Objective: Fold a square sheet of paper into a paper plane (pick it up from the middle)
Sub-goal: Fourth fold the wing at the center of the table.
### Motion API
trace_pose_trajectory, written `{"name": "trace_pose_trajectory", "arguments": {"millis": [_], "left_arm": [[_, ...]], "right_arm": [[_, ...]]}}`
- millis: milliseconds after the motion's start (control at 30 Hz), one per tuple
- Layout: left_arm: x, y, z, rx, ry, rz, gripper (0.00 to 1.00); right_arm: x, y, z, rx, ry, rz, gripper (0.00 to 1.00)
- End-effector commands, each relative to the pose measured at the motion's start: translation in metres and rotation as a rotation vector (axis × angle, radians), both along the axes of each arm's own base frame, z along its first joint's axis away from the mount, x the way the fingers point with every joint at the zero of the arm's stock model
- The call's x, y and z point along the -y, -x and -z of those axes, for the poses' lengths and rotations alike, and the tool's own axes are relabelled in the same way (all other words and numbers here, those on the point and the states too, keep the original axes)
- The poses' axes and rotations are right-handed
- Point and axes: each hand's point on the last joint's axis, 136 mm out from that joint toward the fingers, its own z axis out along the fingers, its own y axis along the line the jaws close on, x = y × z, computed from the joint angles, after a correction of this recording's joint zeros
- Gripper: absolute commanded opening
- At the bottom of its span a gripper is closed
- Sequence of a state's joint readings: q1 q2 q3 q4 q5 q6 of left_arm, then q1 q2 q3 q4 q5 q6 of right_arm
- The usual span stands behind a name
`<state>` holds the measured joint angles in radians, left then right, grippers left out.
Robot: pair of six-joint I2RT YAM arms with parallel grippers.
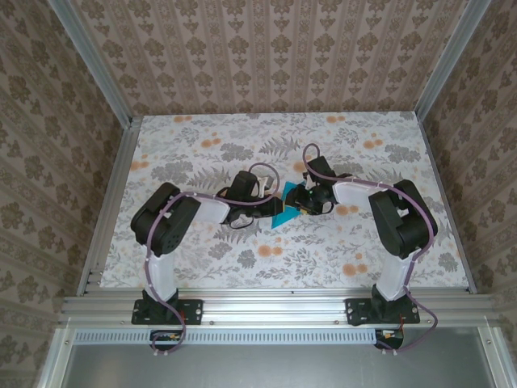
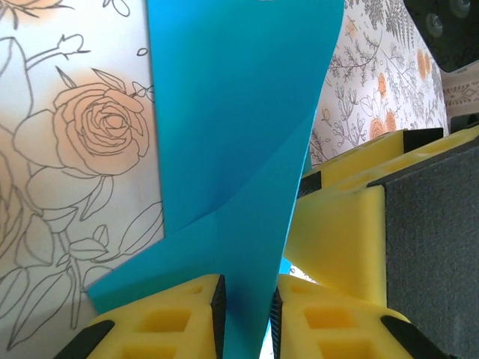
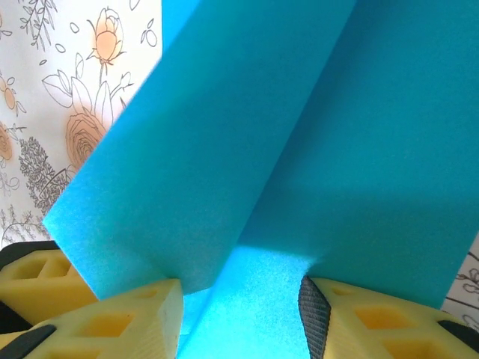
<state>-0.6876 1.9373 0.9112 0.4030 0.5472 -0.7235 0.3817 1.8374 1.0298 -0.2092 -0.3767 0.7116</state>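
Observation:
The teal-blue sheet of paper [image 1: 282, 217], creased into folds, stands off the table's middle between my two grippers. My left gripper [image 1: 271, 212] comes at it from the left. In the left wrist view the paper [image 2: 232, 112] runs up between the yellow fingers of the left gripper [image 2: 245, 318], whose jaws stand a little apart, with a sliver of light beside the right pad. My right gripper [image 1: 302, 202] meets it from the right. Its jaws [image 3: 239, 321] stand wide in the right wrist view, and a V-shaped fold of the paper [image 3: 299, 112] lies between them. No finished paper plane can be made out.
The floral table [image 1: 242, 137] stretches all round the grippers, with patterned walls at the back and sides and a metal rail [image 1: 266, 305] at the near edge. A yellow finger of the right gripper [image 2: 337, 224] sits close beside the paper in the left wrist view.

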Motion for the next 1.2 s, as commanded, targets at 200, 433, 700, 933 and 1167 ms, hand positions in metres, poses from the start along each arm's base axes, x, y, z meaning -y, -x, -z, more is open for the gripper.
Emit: {"name": "trace_pose_trajectory", "arguments": {"millis": [200, 433, 700, 933, 1167], "left_arm": [[0.022, 0.007, -0.010, 0.018, 0.066, 0.124, 0.18], [0.025, 0.012, -0.006, -0.022, 0.087, 0.148, 0.10], [0.024, 0.006, -0.019, -0.018, 0.106, 0.126, 0.25], [0.014, 0.008, -0.025, -0.002, 0.094, 0.093, 0.34], [0.015, 0.012, -0.008, -0.030, 0.070, 0.093, 0.31]], "right_arm": [[0.006, 0.008, 0.014, -0.039, 0.003, 0.014, 0.48], [0.009, 0.012, 0.020, -0.047, 0.013, 0.011, 0.49], [0.017, 0.017, 0.029, -0.072, 0.051, 0.038, 0.50], [0.024, 0.021, 0.037, -0.105, 0.083, 0.069, 0.49], [0.024, 0.022, 0.039, -0.115, 0.083, 0.069, 0.49]]}}
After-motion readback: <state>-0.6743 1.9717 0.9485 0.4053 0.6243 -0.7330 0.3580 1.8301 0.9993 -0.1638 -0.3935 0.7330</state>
